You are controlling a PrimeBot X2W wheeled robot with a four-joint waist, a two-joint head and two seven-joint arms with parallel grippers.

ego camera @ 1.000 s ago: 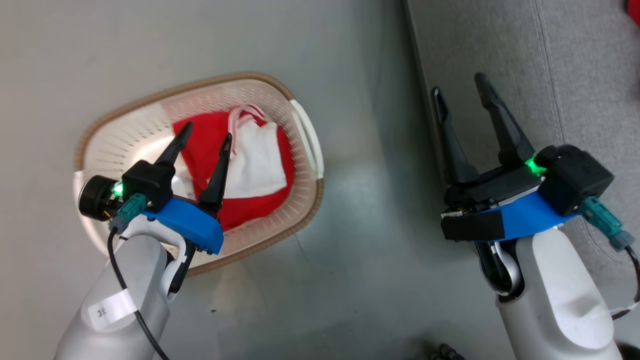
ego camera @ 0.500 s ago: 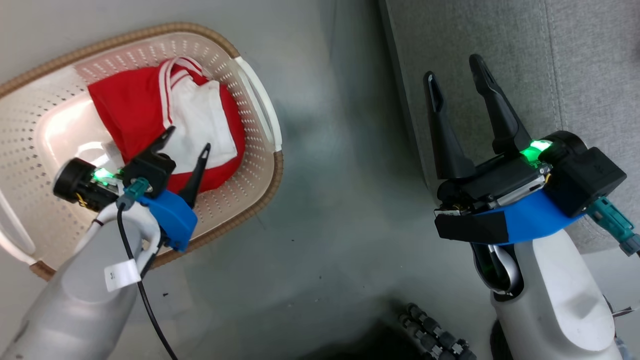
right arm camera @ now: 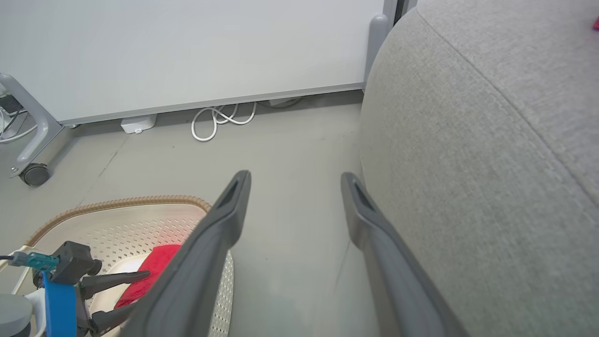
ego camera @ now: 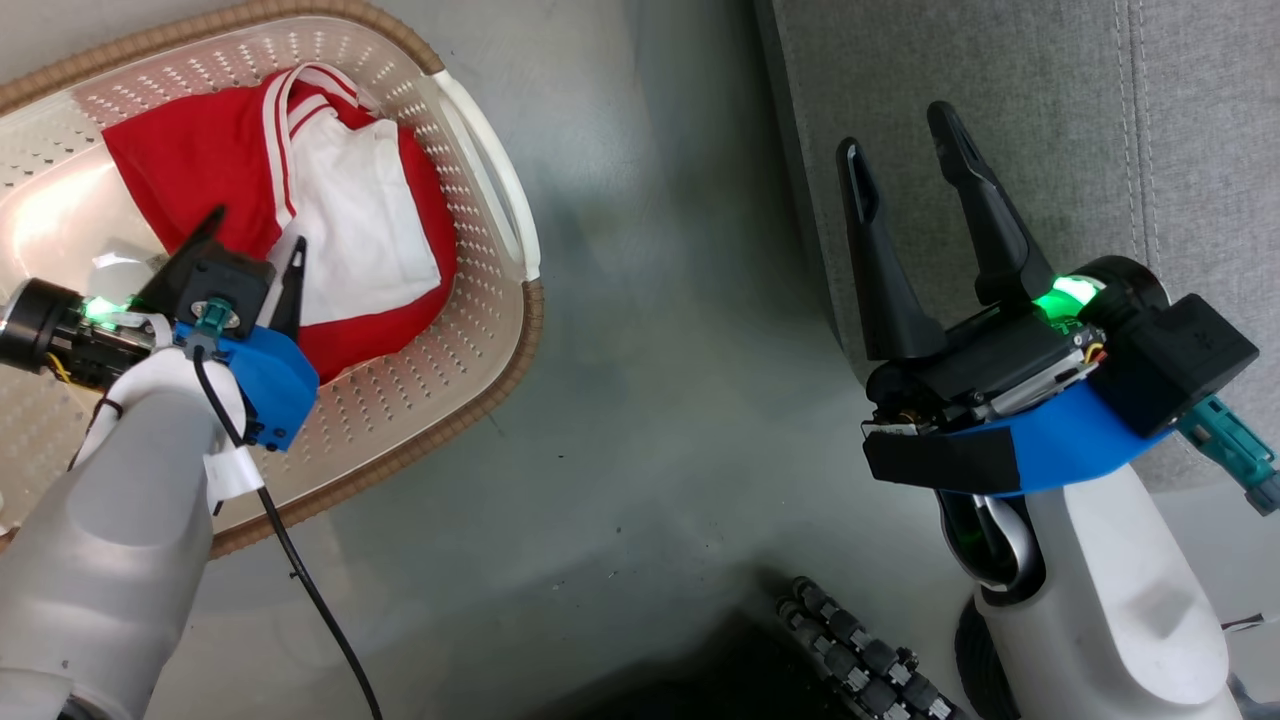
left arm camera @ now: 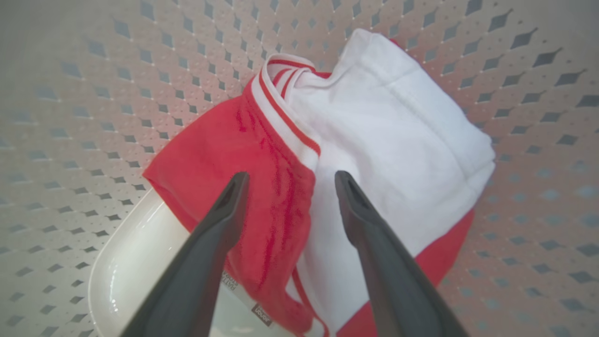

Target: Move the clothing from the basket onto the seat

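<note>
Left gripper (ego camera: pixel 257 230): down inside the basket (ego camera: pixel 420 380), jaws spread wide, nothing between them.
- Clothing (left arm camera: pixel 220 140) lies straight ahead of its fingers: a crumpled red bundle with a white panel and striped trim, on the basket floor.
- The two tips straddle the red fold, just beside the trim.
- Cannot tell whether the tips touch the cloth or sit just above it.
- A corner of a label (left arm camera: pixel 261 319) peeks from under the cloth, close to the finger roots.

Right gripper (ego camera: pixel 895 128): jaws equally wide, empty. It hangs over the floor (ego camera: pixel 650 400), and the seat (ego camera: pixel 1000 80) rises just beside its outer finger. It is well apart from the basket.

Step in hand, as I read it: the reach for the pick. Nothing is gripped yet and the bundle sits wholly in the basket.

Next move calls for:
- A short push further down, so the fold sits deep between the fingers.
- A firm close on the thick red fold, not on the thin white panel.
- A lift high enough that any trailing cloth clears the rim.
- A carry across to the seat, past the right gripper.

Likely snag: soft fabric may unfold on the lift and drag on the basket wall.
</note>
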